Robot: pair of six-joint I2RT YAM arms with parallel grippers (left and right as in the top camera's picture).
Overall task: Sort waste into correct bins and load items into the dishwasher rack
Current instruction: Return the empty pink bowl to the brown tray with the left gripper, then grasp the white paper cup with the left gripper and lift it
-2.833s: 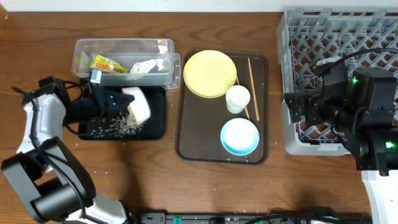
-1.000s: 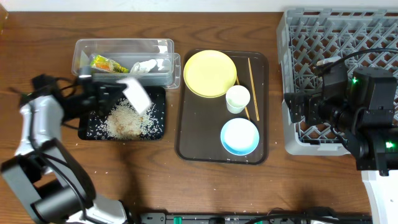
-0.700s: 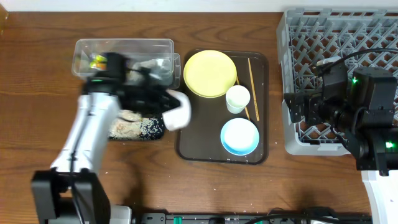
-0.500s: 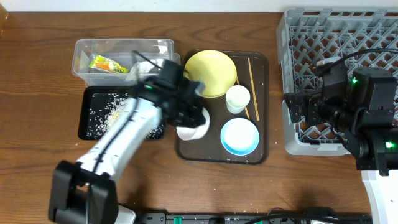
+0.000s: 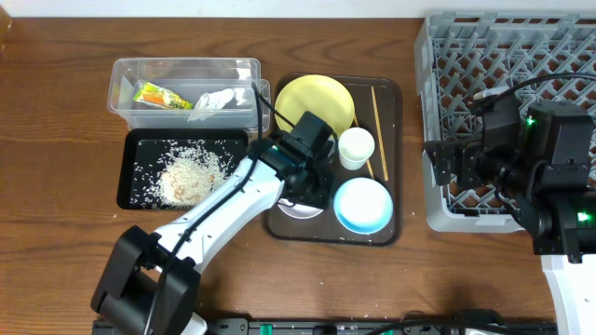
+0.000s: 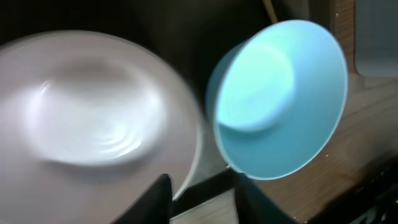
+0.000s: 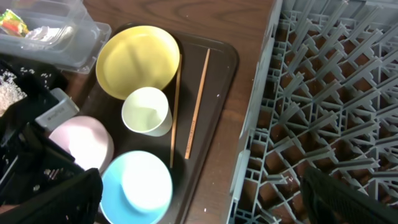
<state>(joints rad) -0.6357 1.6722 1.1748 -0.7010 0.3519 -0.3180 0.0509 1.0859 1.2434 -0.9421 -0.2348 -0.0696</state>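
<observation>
My left gripper (image 5: 305,193) is over the brown serving tray (image 5: 289,228), open, its fingers (image 6: 204,200) on either side of the rim of the white bowl (image 6: 93,112). The bowl (image 5: 298,207) rests upright on the tray beside the light-blue bowl (image 5: 361,205). The yellow plate (image 5: 312,104), white cup (image 5: 356,147) and chopsticks (image 5: 378,116) lie on the same tray. Rice scraps (image 5: 186,175) lie heaped in the black tray (image 5: 140,140). The wrapper (image 5: 160,95) and crumpled paper (image 5: 214,99) are in the clear container (image 5: 186,67). My right gripper (image 7: 199,205) is open and empty at the rack's (image 5: 494,56) left edge.
A few rice grains are scattered on the wooden table around the black tray. The right wrist view shows the plate (image 7: 138,61), cup (image 7: 147,111), blue bowl (image 7: 137,186), white bowl (image 7: 81,142) and the rack's pegs (image 7: 329,93).
My left arm tipped the rice out of the white bowl into the black tray, swung right with the bowl, set it on the brown tray and opened.
</observation>
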